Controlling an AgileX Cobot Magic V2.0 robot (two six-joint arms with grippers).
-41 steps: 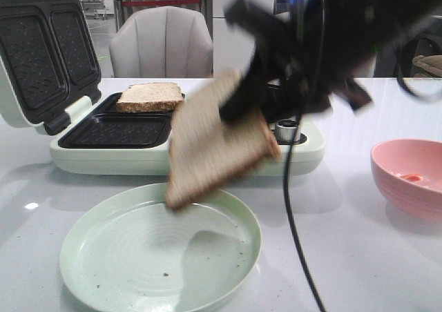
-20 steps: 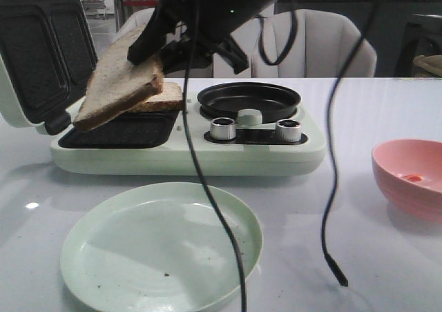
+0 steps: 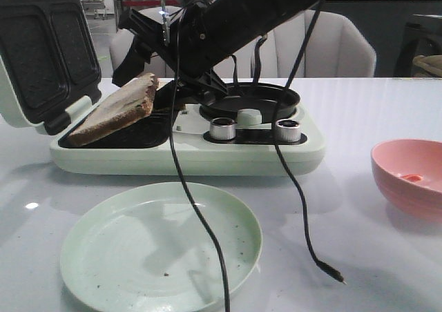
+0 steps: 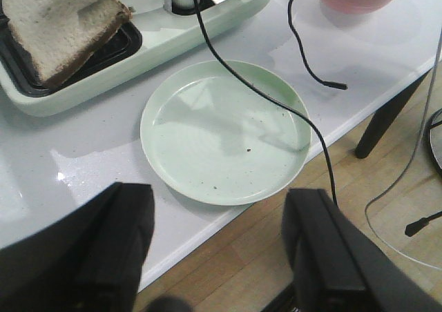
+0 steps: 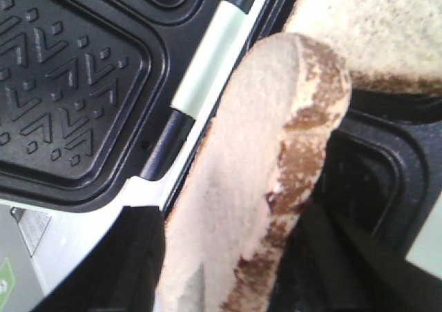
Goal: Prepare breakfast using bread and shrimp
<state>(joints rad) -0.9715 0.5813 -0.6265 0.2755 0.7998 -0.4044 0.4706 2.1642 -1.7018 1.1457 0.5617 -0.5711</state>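
Note:
My right gripper (image 3: 156, 91) reaches across to the open sandwich maker (image 3: 186, 157) and is open around one bread slice (image 3: 114, 109). The slice is tilted, with its low end in the front left cavity and its high end between my fingers. In the right wrist view the slice (image 5: 255, 181) shows its flat face between the open jaws of the right gripper (image 5: 228, 270). The second bread slice (image 5: 387, 29) lies in the rear cavity, behind the first. The shrimp (image 3: 413, 178), a small orange-pink piece, lies in the pink bowl (image 3: 387, 170). My left gripper (image 4: 221, 257) is open and empty over the table's front edge.
A pale green plate (image 3: 83, 229) sits empty in front of the sandwich maker and also shows in the left wrist view (image 4: 155, 119). The maker's lid (image 3: 41, 50) stands open at the left. A round black pan (image 3: 248, 99) and two knobs sit on its right half. A loose black cable (image 3: 304, 208) hangs onto the table.
My right gripper has carried the bread slice from above the plate leftward and back to the sandwich maker, then lowered it until its low end sits in the front left cavity.

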